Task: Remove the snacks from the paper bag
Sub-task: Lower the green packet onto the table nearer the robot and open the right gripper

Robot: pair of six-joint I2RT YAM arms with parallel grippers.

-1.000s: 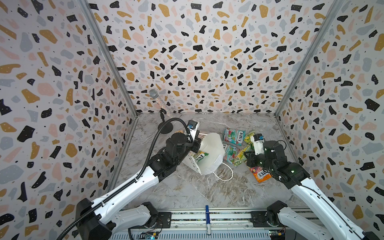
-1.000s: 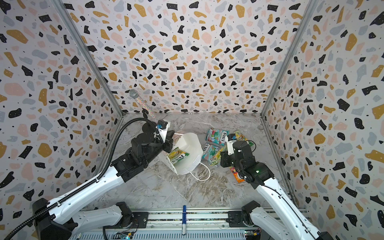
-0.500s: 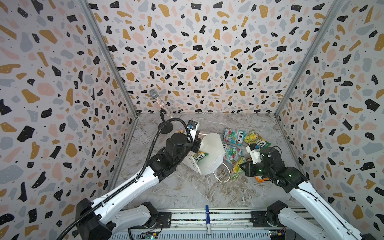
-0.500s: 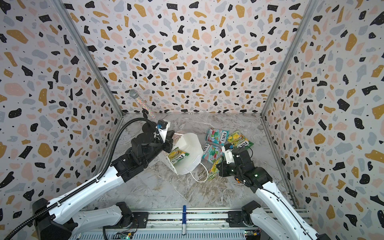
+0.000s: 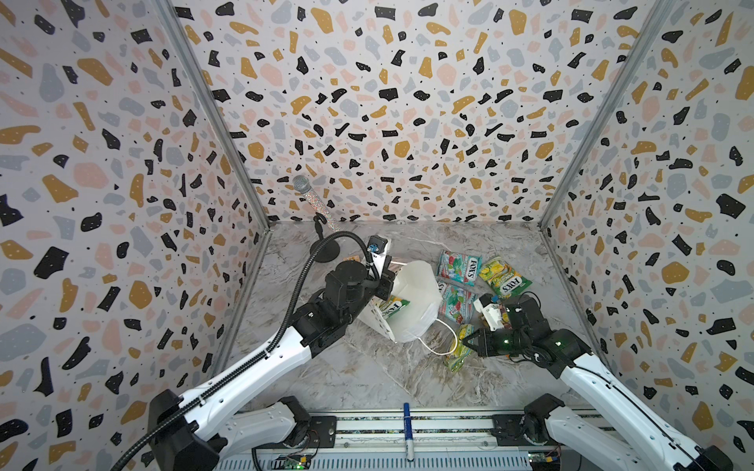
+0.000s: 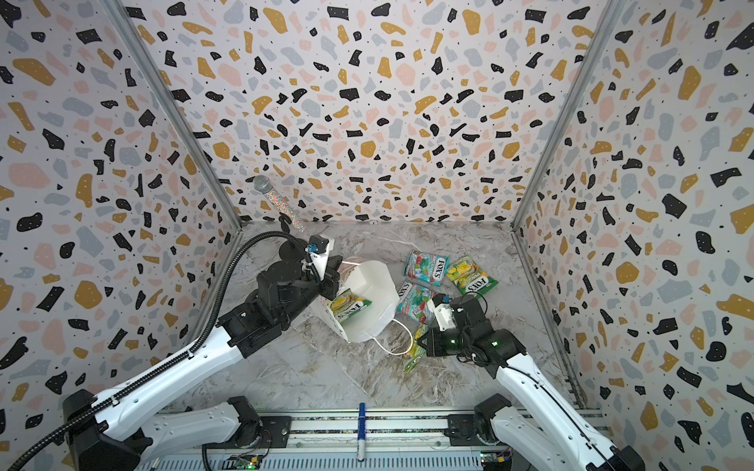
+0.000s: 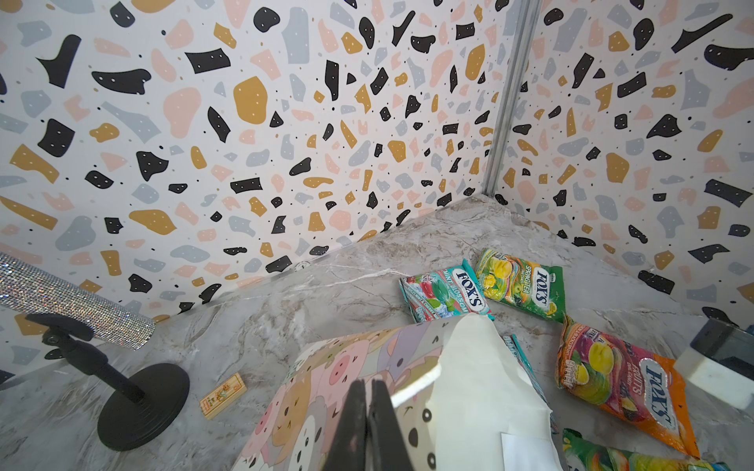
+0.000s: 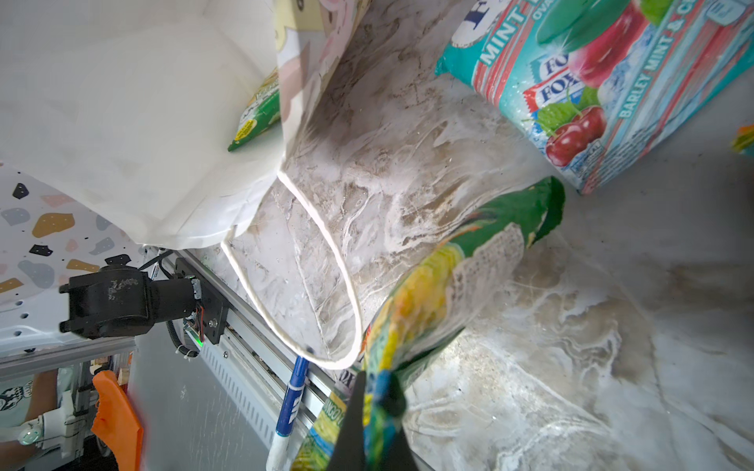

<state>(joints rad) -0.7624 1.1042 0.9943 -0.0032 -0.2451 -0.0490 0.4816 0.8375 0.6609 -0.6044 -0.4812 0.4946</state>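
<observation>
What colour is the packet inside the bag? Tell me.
The packet is yellow-green, clearest in a top view.

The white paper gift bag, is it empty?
No, a yellow-green glossy candy packet lies inside the white paper gift bag.

Robot lab test cell: terrazzo-print panel walls (image 5: 408,122), marble-look tabletop (image 5: 367,379), aluminium base rail (image 5: 367,425) mounting two white robot arms (image 5: 261,367).

The paper bag (image 5: 420,285) looks matt; the snacks (image 5: 459,267) glossy plastic; the tabletop (image 5: 367,379) smooth, marbled; the microphone (image 5: 312,200) glittery.
</observation>
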